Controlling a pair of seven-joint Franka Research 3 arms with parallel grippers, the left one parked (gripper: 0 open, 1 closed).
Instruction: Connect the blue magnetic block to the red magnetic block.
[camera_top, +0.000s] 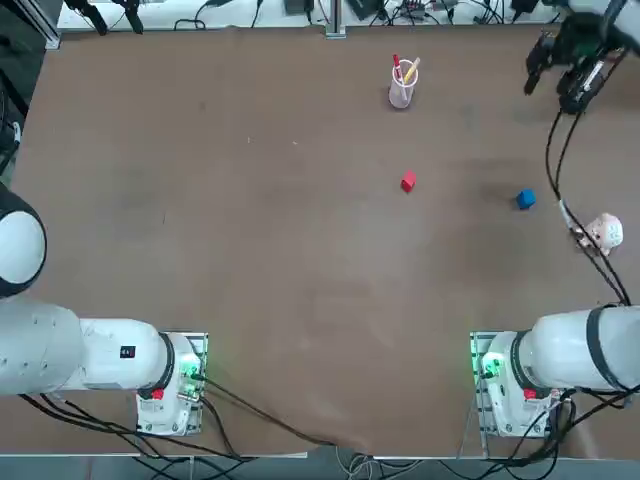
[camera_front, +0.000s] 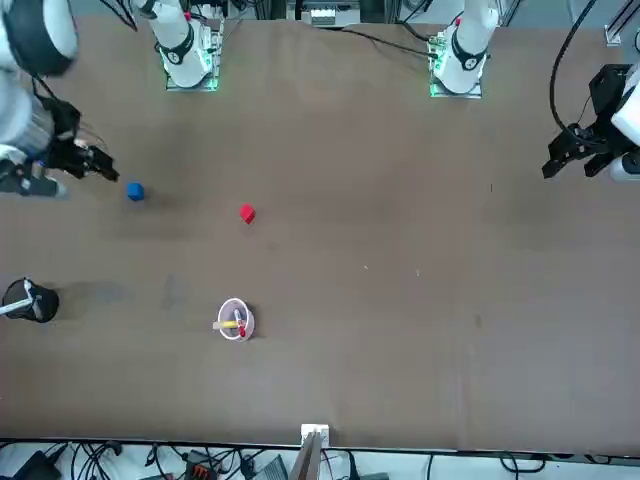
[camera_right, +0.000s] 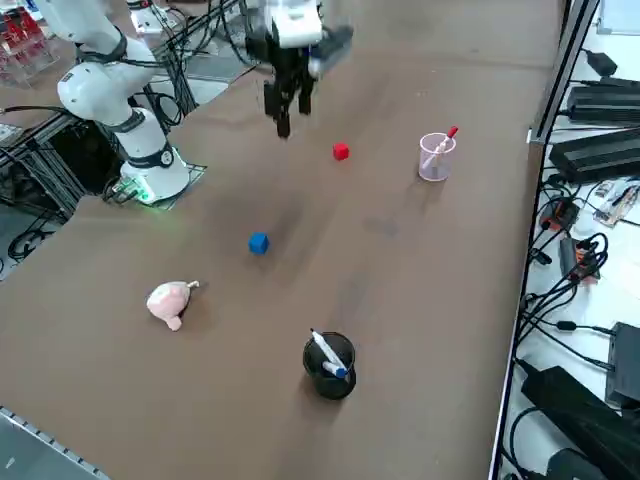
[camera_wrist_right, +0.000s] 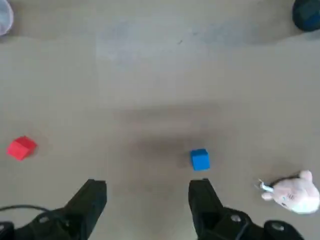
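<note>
Blue block (camera_top: 526, 199) is the landmark. Small solid cube, resting on the brown tabletop (camera_top: 300, 250), nothing gripping it. Left, right and beyond are the robot's own.

Red block (camera_top: 408, 182): to the left of the blue one and a touch farther from the arm bases, well apart from it, bare tabletop between the two. Not joined. One corner points toward the bases in the overhead view.

Right gripper (camera_wrist_right: 148, 185): in the air above the table, near the blue block as the front view has it. Open, its two fingers spread wide, nothing between them. From the wrist, the blue block shows just past one fingertip, with a gap to it; the red block lies farther off, past the other finger.

Pale cup (camera_top: 401, 92): beyond the blue block and to its left, upright, a red pen (camera_right: 451, 133) and a yellow one (camera_front: 230, 324) leaning in it.

Black cup (camera_right: 329, 375): beyond the blue block and to its right, white markers (camera_right: 326, 346) sticking out over the rim.

Pink plush (camera_right: 170, 303): right of the blue block, nearer the bases, lying on the table. Small, rounded, with a short pale piece at one end. Touches neither block.
</note>
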